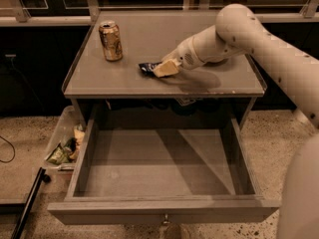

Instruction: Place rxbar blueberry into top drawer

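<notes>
Rxbar blueberry, small flat dark navy wrapper (147, 67), sits mid grey tabletop (99, 78), its right end pinched by gripper (163, 68).
Print on bar & on gold drink can (110, 41) (far left of top) too small to read. Wide grey wooden top drawer (164, 209) stands open, near side; clear plastic bin (59, 133) w/ wrappers on floor at left. White arm (234, 31) comes from right, slanting down-left.

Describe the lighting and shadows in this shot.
Camera view: dim, warm light. The gripper, at the snack bar on the tabletop, and its arm throw a soft shadow on the tabletop towards its front edge. A slanted shadow crosses the open drawer floor, and the gap under the tabletop is dark. The can catches light on top.
</notes>
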Robot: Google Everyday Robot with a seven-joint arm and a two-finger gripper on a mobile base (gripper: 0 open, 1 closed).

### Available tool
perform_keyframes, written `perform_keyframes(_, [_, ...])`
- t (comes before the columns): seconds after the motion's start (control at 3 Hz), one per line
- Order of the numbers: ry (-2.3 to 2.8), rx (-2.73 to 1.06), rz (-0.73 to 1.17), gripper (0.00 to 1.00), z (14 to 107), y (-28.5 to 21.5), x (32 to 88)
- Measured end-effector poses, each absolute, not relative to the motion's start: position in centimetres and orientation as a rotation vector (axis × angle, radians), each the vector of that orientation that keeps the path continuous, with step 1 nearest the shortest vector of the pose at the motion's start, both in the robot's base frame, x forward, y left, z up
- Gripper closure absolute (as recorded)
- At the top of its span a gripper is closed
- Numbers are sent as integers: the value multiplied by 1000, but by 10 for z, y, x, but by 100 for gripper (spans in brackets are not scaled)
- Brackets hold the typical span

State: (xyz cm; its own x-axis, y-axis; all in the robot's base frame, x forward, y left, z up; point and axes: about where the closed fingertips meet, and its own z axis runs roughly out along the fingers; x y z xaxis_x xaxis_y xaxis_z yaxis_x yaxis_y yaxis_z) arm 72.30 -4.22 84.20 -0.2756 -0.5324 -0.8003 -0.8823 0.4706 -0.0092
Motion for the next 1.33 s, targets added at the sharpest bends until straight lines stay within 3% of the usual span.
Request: perform_keyframes(1.33, [1818, -1134, 504, 100, 875, -135, 596])
